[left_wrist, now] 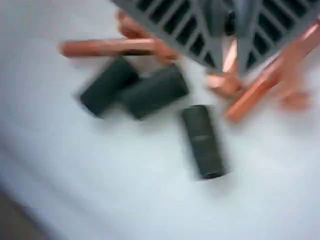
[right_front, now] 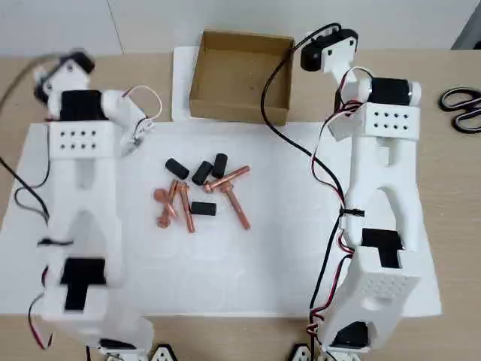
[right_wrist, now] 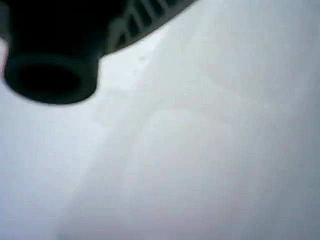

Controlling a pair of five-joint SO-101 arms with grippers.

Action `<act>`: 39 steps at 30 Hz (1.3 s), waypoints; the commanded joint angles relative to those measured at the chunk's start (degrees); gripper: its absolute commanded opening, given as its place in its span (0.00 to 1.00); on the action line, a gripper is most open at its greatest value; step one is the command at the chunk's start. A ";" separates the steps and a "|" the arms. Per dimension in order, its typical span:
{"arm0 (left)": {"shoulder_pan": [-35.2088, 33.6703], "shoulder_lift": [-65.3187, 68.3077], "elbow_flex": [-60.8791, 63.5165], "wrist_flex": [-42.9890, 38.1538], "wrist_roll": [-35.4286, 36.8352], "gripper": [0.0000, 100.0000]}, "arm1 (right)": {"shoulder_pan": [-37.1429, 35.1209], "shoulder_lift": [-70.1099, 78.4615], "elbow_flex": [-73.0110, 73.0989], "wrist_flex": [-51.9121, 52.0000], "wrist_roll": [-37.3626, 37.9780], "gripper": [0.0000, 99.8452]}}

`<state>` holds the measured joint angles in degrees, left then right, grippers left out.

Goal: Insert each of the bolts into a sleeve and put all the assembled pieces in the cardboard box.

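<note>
Several copper bolts (right_front: pixel 229 179) and black sleeves (right_front: pixel 201 172) lie loose in a heap in the middle of the white foam board (right_front: pixel 263 263). The open cardboard box (right_front: pixel 242 71) stands just behind them, and nothing shows inside it. My left gripper (right_front: pixel 137 122) hangs left of the heap, a short way off. In the left wrist view its dark ribbed body (left_wrist: pixel 227 35) hangs over three sleeves (left_wrist: pixel 155 91) and crossed bolts (left_wrist: pixel 260 85). My right gripper (right_front: pixel 325 54) is up beside the box's right wall. A black sleeve held in it hangs over bare white board.
Scissors (right_front: pixel 462 105) lie on the wooden table at the far right, off the board. Black and red cables (right_front: pixel 331 188) run along the right arm and over the box's right corner. The board's front half is bare between the two arm bases.
</note>
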<state>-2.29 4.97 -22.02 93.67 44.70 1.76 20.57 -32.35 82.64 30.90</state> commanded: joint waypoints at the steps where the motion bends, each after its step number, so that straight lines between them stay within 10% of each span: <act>1: 2.81 -5.19 -0.40 -6.07 -6.77 0.01 | 0.13 -0.75 -2.81 0.92 0.00 0.00; 15: 2.99 3.78 9.89 -6.51 -6.77 0.01 | -0.92 -0.40 -2.81 1.45 0.18 0.00; 22: -0.70 3.69 9.80 6.33 22.95 0.01 | -1.10 -0.31 -2.81 -1.19 0.18 0.00; 39: 2.02 6.42 21.58 6.51 16.09 0.27 | -1.54 -0.31 -2.64 -6.73 0.44 0.00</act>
<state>-2.37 13.58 -0.57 99.30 61.23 0.53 20.57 -32.35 76.66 30.90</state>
